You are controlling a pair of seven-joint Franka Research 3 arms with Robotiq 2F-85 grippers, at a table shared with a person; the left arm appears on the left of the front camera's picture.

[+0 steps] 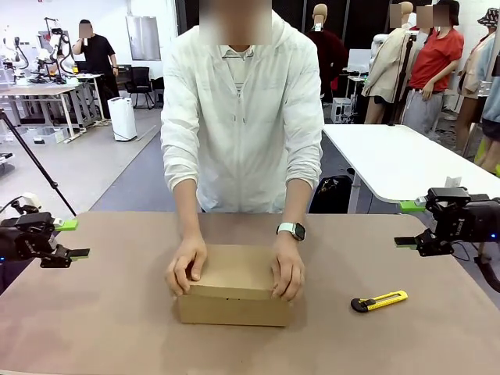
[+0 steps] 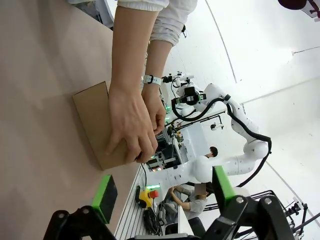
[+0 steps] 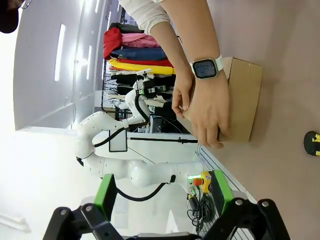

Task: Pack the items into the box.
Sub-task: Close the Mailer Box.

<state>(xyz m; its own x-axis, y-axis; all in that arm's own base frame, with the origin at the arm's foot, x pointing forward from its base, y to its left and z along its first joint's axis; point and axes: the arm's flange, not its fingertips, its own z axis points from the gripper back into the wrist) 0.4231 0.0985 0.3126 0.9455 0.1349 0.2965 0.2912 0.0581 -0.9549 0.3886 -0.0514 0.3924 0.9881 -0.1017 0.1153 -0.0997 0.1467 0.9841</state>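
Observation:
The brown cardboard box (image 1: 234, 301) lies shut in the middle of the table, its flap lid down. A person's two hands (image 1: 186, 266) rest on its top and sides. The box also appears in the left wrist view (image 2: 92, 117) and the right wrist view (image 3: 245, 95), with the hands over it. The navy bundle and the black stapler are out of view. My left gripper (image 1: 74, 239) hovers at the table's left edge, open and holding nothing (image 2: 164, 192). My right gripper (image 1: 406, 224) hangs at the right edge, also open with nothing in it (image 3: 162, 192).
A yellow-and-black utility knife (image 1: 379, 301) lies on the brown table (image 1: 94, 312) to the right of the box, between it and my right gripper. The person stands at the far side, wearing a wristwatch (image 1: 291, 230). A white table (image 1: 391, 156) stands behind at the right.

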